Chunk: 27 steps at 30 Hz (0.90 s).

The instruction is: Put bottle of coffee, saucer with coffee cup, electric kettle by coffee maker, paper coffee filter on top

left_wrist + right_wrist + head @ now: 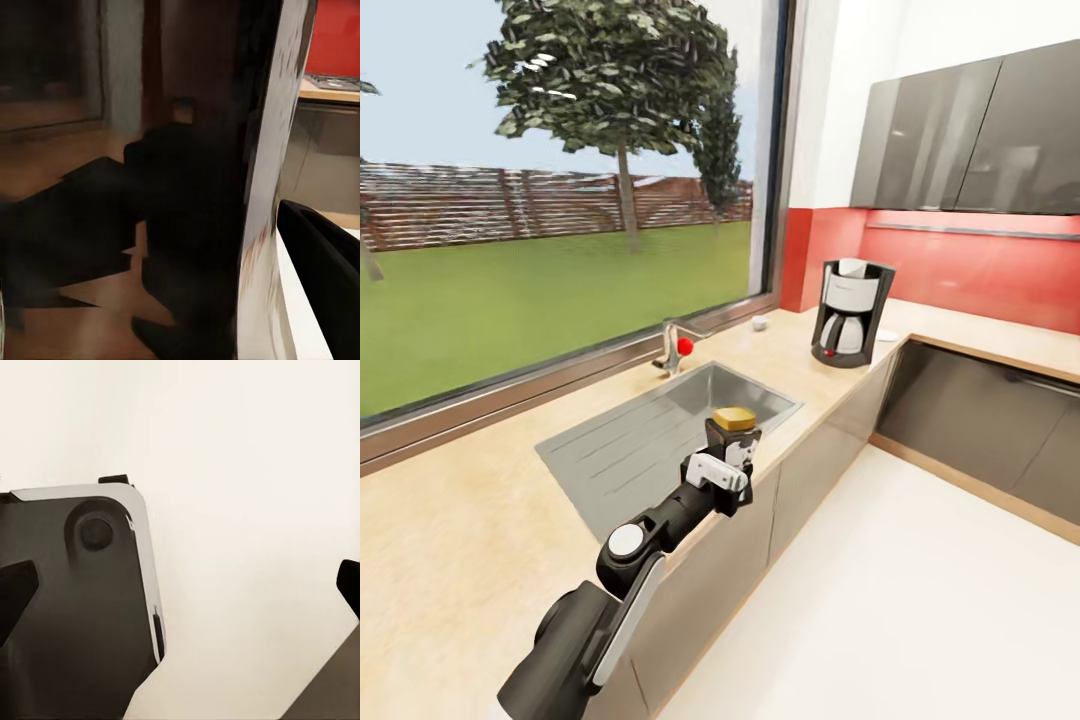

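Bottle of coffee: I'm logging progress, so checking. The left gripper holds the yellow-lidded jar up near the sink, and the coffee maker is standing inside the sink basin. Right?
Not quite. The head view shows the coffee maker standing on the kitchen countertop in the corner by the red wall, beyond the sink, not in its basin. The rest holds: the left gripper holds the yellow-lidded bottle of coffee up near the sink.

Bright window daylight, left wrist view dim, blurred

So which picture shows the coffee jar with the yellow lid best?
The head view. There the coffee jar is sharp, held in the left hand in front of the sink, yellow lid showing. The left wrist view has just a dark blur up close. The right wrist view shows pale floor.
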{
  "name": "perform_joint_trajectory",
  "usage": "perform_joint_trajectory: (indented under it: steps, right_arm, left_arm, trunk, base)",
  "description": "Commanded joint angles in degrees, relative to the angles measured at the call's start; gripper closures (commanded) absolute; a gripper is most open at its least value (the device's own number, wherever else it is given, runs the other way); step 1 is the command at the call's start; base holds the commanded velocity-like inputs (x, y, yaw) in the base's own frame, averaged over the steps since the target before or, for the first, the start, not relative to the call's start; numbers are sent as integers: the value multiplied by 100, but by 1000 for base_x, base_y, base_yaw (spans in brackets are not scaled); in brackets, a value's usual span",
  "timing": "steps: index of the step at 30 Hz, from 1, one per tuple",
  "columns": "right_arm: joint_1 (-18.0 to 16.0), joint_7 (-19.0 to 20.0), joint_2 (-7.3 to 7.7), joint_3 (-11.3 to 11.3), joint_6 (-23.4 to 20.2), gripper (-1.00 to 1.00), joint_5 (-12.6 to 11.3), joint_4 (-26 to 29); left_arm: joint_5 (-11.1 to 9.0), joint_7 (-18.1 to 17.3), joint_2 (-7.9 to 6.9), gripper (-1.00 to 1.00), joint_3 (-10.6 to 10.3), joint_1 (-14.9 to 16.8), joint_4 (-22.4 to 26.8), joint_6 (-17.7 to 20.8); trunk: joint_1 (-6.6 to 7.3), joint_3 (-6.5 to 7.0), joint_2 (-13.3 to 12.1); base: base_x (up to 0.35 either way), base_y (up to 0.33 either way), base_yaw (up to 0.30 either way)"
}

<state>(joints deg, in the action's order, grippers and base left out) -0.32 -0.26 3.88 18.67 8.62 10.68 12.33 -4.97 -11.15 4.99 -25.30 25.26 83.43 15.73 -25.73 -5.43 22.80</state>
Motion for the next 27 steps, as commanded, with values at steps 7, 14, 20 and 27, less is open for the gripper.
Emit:
perform_joint_trajectory:
  steps: [7,14,20,27]
  right_arm:
    - [-3,-8,-55,48,29,-100,65,4]
    - [-3,-17,-62,49,34,-100,66,6]
    - [-3,-24,-62,49,28,-100,74,-2]
    - [-3,-26,-62,49,26,-100,75,-11]
  left_arm:
    - [-48,1,2,100,7,5,7,45]
    - [-50,98,-6,100,-7,5,7,42]
    - [-48,112,-7,100,-9,5,7,44]
    - [-50,113,-7,100,-10,5,7,45]
  trunk:
    - [-6,-12,12]
    - [-6,-12,12]
    - [-6,-12,12]
    - [-6,-12,12]
  base:
    - [243,-188,0]
    - [272,-171,0]
    - [281,-167,0]
    - [281,-168,0]
